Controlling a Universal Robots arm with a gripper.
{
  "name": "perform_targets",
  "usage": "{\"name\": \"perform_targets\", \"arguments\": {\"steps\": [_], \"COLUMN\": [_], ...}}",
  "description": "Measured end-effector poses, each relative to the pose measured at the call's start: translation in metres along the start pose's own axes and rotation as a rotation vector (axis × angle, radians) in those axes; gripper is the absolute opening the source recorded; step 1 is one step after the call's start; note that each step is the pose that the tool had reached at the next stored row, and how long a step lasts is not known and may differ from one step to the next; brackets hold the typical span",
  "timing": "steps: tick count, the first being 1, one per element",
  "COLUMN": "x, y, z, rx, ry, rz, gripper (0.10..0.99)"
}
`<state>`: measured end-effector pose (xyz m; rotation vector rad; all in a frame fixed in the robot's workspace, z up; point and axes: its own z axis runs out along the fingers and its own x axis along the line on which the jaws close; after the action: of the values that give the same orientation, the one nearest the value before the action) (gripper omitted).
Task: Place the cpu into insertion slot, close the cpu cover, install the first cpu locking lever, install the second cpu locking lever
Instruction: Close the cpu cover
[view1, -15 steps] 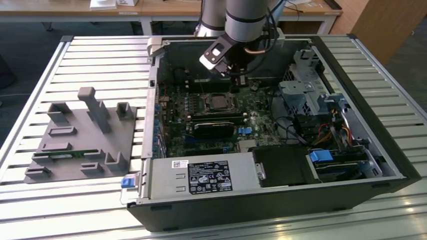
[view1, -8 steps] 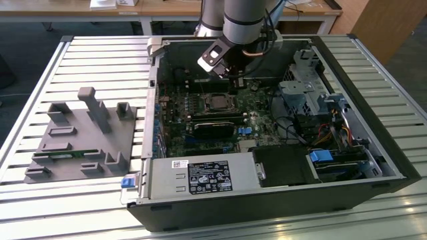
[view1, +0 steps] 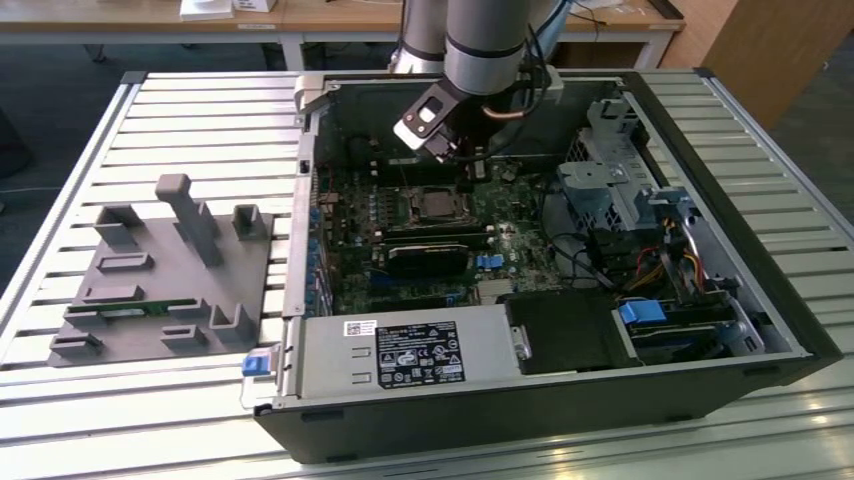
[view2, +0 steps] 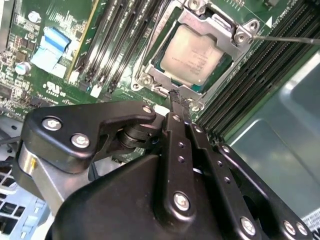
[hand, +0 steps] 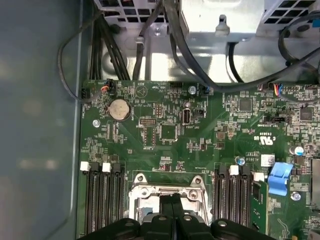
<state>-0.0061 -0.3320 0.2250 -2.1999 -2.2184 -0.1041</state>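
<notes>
From where I stand the arm is reaching down into the open computer case (view1: 747, 200), which lies on its side on the slatted table (view1: 80, 130), and the gripper (view1: 470, 172) hangs low over the green board, right by the insertion slot (view1: 434, 205). In both wrist views the gripper (view2: 178, 97) (hand: 171, 200) has its two black fingers (view2: 175, 130) pressed together with nothing between them. The tip sits at the edge of the cpu cover (view2: 215, 25); whether it actually presses on the metal I cannot tell. The cpu (view2: 195, 55) sits in the slot, its dull silver-grey top facing up with faint print on it (a thin line of green shows along its sides). The cover lies flat around it as a silver-grey frame, the chip showing through its square window, with screw heads at the corners. A thin lever rod (view2: 287, 39) runs out from one corner of the frame, across the long black memory slots (view2: 120, 45) that flank the socket on both sides. In the first wrist view a coin battery (hand: 119, 109) and a blue connector (hand: 280, 177) sit further off on the board. On the exterior view's left, well apart from the case, a grey fixture (view1: 160, 270) rests on the table.
</notes>
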Motion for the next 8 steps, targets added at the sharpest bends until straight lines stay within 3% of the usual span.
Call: {"name": "perform_targets", "arguments": {"steps": [5,8], "x": [-0.0015,-0.0016], "y": [-0.0112,-0.0143], "z": [0.0026,0.0047], "rx": [0.0,0.0], "ry": [0.0,0.0004], "rz": [-0.003,-0.004], "gripper": [0.106,0.106]}}
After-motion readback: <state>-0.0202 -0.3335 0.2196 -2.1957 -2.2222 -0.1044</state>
